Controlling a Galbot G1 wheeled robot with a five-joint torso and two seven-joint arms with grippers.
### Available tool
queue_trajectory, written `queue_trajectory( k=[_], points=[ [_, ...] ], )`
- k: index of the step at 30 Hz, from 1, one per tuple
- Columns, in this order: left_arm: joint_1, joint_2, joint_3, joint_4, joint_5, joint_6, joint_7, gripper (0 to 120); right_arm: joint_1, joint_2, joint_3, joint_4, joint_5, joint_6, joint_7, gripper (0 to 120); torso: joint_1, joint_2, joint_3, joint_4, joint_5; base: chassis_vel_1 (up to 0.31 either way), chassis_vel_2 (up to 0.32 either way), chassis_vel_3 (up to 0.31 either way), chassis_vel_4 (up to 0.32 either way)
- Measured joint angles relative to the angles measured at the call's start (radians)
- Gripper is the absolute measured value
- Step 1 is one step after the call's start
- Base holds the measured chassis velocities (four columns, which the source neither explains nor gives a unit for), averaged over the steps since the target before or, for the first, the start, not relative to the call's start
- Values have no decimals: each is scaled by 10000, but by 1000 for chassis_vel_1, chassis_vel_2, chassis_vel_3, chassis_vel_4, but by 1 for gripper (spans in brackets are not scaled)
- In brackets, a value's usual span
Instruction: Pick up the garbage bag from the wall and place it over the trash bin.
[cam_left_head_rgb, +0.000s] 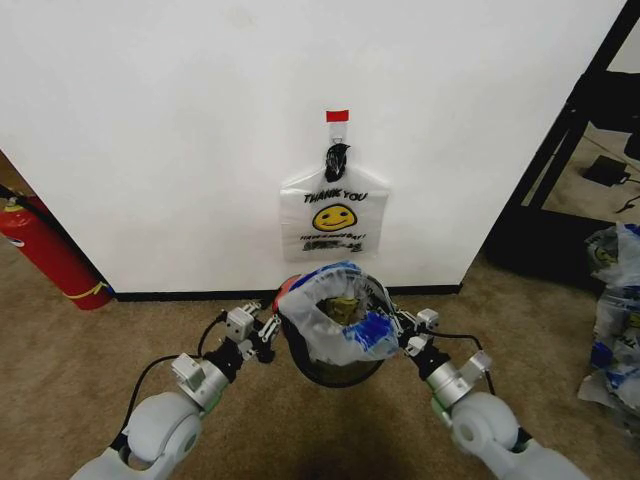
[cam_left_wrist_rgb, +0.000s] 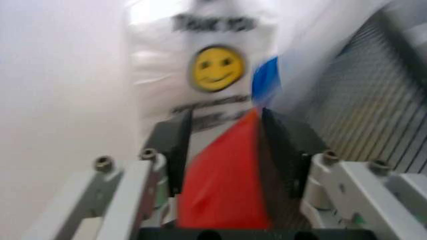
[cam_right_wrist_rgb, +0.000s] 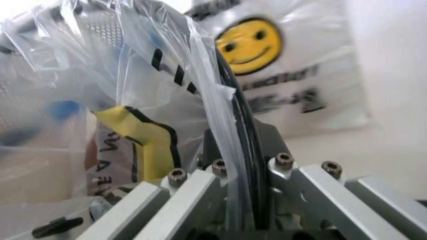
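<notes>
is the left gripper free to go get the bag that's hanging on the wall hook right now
Probably not yet. The left gripper sits low at the trash bin, fingers astride its rim, with the right gripper on the opposite side. The hanging bag is above and behind the bin, so the arm would have to lift.

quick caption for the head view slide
Both grippers, left and right, flank the bag-lined trash bin; another garbage bag hangs on the wall.
</notes>
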Motion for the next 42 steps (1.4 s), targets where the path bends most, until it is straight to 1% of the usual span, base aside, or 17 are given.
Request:
queue_trajectory(
  k=[2,4,5,7,8,9,11,12,14,16,18,20,22,24,30,34,42],
  points=[
    [74,-174,-107,153,184,283,-648,56,-67,176,-138,144,-70,124,831,0,0,0,0,-1,0,0,0,0,0],
    [115,-219,-132,201,248,407,-886,58,-85,233,-176,194,-75,155,1072,0,0,0,0,-1,-1,0,0,0,0],
    [212,-313,-157,326,379,786,-1623,65,-108,375,-247,299,-89,233,1562,0,-1,0,0,0,0,0,0,0,0],
    [309,-429,-158,397,381,1113,-2456,71,-120,550,-323,393,-179,348,2093,0,-1,0,0,0,-2,0,0,0,0],
    [425,-547,-144,360,174,1265,-3178,77,-122,754,-411,454,-369,476,2691,0,-1,0,0,0,-3,0,0,0,0],
    [489,-593,-137,286,37,1286,-3397,80,-123,825,-447,471,-452,521,2908,0,-1,0,0,1,-2,0,0,0,0],
    [731,-730,-110,-145,-458,1300,-3924,88,-124,1106,-601,485,-788,732,3802,0,-1,0,0,1,0,0,0,0,0],
    [731,-730,-110,-145,-458,1300,-3924,88,-124,1106,-601,485,-788,732,3802,0,-1,0,0,1,0,0,0,0,0],
    [1094,-890,-37,-762,-958,1308,-4476,95,-124,1429,-805,477,-1219,1005,4816,0,-1,0,0,-3,1,0,0,0,0],
    [1686,-997,64,-1825,-1587,1336,-4774,103,-127,1736,-987,325,-1804,1271,5651,0,-2,0,-1,0,2,0,0,0,0],
    [2302,-1086,200,-2825,-2224,1443,-4845,108,-126,2013,-1125,93,-2353,1456,6198,0,-2,0,0,0,3,0,0,0,0],
    [2485,-1105,254,-3108,-2405,1485,-4849,109,-116,2089,-1167,24,-2505,1509,6357,0,-1,0,0,1,2,0,0,0,0],
    [3027,-1226,511,-3919,-2946,1613,-4723,112,-53,2379,-1352,-231,-2987,1661,6911,0,-2,3,-1,1,5,0,0,0,0],
    [3280,-1399,809,-4205,-3169,1669,-4436,113,-32,2631,-1501,-388,-3248,1721,7196,0,-2,2,-1,2,0,0,0,0,0],
    [3132,-1914,1621,-4045,-3243,1816,-3831,114,-20,3160,-1837,-737,-3631,1914,7391,0,-2,2,0,0,-1,0,0,0,0],
    [2750,-2284,2324,-3812,-3766,2084,-3246,110,112,3402,-2036,-1077,-3605,2119,7108,0,-1,2,0,0,2,0,0,0,0],
    [2017,-2491,2651,-3217,-3795,2220,-3025,98,315,3376,-2265,-1270,-3399,2178,6822,0,0,2,0,0,1,0,0,0,0]
  ],
)
